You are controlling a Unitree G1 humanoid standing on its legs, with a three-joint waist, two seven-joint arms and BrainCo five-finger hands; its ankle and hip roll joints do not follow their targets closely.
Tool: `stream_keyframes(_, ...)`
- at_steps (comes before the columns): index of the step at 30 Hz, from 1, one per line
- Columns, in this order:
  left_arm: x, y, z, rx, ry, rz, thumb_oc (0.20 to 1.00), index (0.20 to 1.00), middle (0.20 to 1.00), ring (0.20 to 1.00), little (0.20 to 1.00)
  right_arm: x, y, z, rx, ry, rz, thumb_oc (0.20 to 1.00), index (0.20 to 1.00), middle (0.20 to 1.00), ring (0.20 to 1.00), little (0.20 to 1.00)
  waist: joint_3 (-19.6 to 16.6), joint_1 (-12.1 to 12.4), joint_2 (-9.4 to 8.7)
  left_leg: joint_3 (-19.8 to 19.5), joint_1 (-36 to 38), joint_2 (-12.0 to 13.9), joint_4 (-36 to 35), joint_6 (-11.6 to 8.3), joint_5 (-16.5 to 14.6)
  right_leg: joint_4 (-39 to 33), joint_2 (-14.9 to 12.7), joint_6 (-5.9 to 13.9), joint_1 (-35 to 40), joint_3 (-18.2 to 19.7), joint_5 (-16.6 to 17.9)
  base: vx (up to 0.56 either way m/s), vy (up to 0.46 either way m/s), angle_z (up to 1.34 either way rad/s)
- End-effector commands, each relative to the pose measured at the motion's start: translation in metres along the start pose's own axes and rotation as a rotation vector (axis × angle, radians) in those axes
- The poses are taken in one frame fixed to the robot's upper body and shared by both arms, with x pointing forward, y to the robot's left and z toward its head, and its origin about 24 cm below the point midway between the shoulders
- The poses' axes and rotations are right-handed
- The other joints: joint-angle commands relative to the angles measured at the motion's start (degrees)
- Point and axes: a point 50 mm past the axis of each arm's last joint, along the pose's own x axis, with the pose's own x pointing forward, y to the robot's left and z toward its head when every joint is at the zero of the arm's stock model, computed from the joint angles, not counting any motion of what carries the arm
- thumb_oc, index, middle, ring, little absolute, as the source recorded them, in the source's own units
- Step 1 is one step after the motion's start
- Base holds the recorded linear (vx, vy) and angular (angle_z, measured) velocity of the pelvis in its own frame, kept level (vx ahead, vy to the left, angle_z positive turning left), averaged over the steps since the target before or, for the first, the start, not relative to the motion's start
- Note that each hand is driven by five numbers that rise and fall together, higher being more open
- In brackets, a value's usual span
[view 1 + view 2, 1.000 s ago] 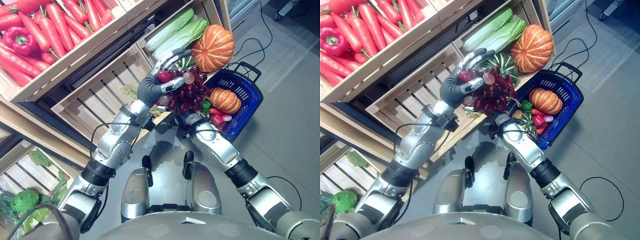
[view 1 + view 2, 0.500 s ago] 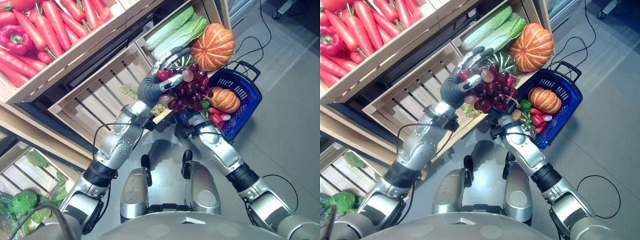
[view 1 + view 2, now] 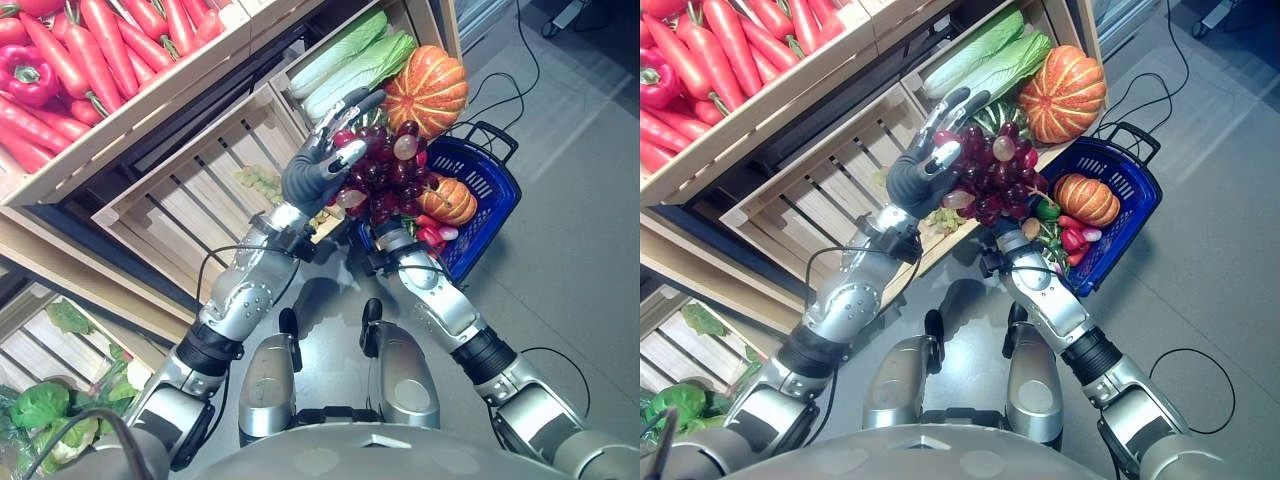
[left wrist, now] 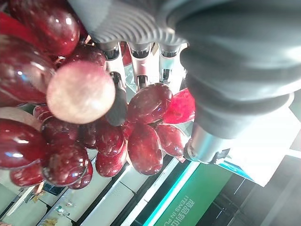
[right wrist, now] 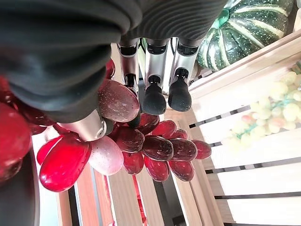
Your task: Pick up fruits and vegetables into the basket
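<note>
Both the left hand [image 3: 318, 170] and right hand [image 5: 155, 75] are seemingly clamping the red grapes [image 3: 385, 175], hanging just left of the blue basket [image 3: 492, 172].

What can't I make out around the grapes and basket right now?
- Right hand: in the eye views the grapes hide it; whether its fingers grip them is unclear.
- Basket: the grapes and right arm cover its near side, so the contents there are hidden.
- Left hand: the wrist view does not settle how firmly it holds the bunch.
</note>
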Motion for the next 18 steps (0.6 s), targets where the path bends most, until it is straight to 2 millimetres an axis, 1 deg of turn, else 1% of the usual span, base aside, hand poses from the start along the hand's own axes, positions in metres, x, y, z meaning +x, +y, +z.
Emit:
stream_keyframes(1, -0.001, -0.033, -0.008, -0.138, -0.007, -0.132, 0.200, 0.200, 0.200, 0.200, 0.200, 0.017, 0.028, 0.068, 0.106, -0.377, 0.100, 0.200, 0.200, 0.200, 0.200, 0.200, -0.6, -0.6, -0.86, 2.4, 0.3, -1.7, 1.5, 4.42, -2.7, -3.4, -2.5, 3.71, 5.5, 0.5, -0.6, 0.00, 0.000, 0.00)
stream_keyframes(5, -0.001, -0.032, -0.009, -0.197, -0.017, -0.108, 0.200, 0.200, 0.200, 0.200, 0.200, 0.016, 0.029, 0.069, 0.093, -0.387, 0.110, 0.200, 0.200, 0.200, 0.200, 0.200, -0.7, -0.7, -0.91, 2.5, 0.4, -1.6, 1.3, 4.43, -2.7, -3.6, -2.5, 3.71, 5.6, 0.5, -0.5, 0.00, 0.000, 0.00)
stream_keyframes(6, -0.001, -0.030, -0.008, -0.208, -0.020, -0.091, 0.235, 0.235, 0.235, 0.235, 0.235, 0.017, 0.029, 0.070, 0.091, -0.390, 0.111, 0.200, 0.200, 0.200, 0.200, 0.200, -0.8, -0.7, -0.96, 2.5, 0.5, -1.6, 1.3, 4.43, -2.7, -3.6, -2.4, 3.71, 5.7, 0.5, -0.5, 0.00, 0.000, 0.00)
stream_keyframes(8, -0.002, -0.026, -0.008, -0.209, -0.039, -0.045, 0.752, 0.752, 0.752, 0.752, 0.752, 0.016, 0.027, 0.072, 0.075, -0.397, 0.103, 0.200, 0.200, 0.200, 0.200, 0.200, -0.9, -0.7, -1.10, 2.5, 0.7, -1.6, 1.2, 4.46, -2.8, -3.7, -2.4, 3.70, 5.9, 0.5, -0.6, 0.00, 0.000, 0.00)
stream_keyframes(10, -0.003, -0.022, -0.007, -0.214, -0.051, -0.005, 0.824, 0.824, 0.824, 0.824, 0.824, 0.016, 0.024, 0.073, 0.068, -0.406, 0.094, 0.200, 0.200, 0.200, 0.200, 0.200, -1.0, -0.6, -1.18, 2.5, 0.7, -1.5, 1.4, 4.40, -2.8, -3.7, -2.4, 3.67, 5.9, 0.5, -0.6, 0.00, 0.000, 0.00)
stream_keyframes(11, -0.003, -0.021, -0.006, -0.213, -0.055, 0.009, 1.000, 1.000, 1.000, 1.000, 1.000, 0.016, 0.024, 0.074, 0.066, -0.410, 0.089, 0.200, 0.200, 0.200, 0.200, 0.200, -1.0, -0.6, -1.20, 2.5, 0.6, -1.5, 1.5, 4.38, -2.8, -3.6, -2.4, 3.67, 5.9, 0.4, -0.6, 0.00, 0.000, 0.00)
stream_keyframes(16, -0.009, -0.011, 0.003, -0.164, -0.129, 0.083, 1.000, 1.000, 1.000, 1.000, 1.000, 0.013, 0.015, 0.079, 0.036, -0.442, 0.065, 0.200, 0.200, 0.200, 0.200, 0.200, -0.9, -0.4, -1.50, 2.3, 0.4, -1.4, 1.9, 4.36, -2.9, -3.4, -2.4, 3.59, 5.9, 0.3, -0.7, 0.00, 0.000, 0.00)
stream_keyframes(18, -0.013, -0.007, 0.013, -0.124, -0.202, 0.103, 1.000, 1.000, 1.000, 1.000, 1.000, 0.011, 0.009, 0.080, 0.021, -0.449, 0.043, 0.200, 0.200, 0.200, 0.200, 0.200, -1.0, -0.1, -1.64, 2.2, 0.3, -1.4, 1.9, 4.33, -3.0, -3.4, -2.4, 3.56, 6.0, 0.3, -0.8, 0.01, -0.017, 0.00)
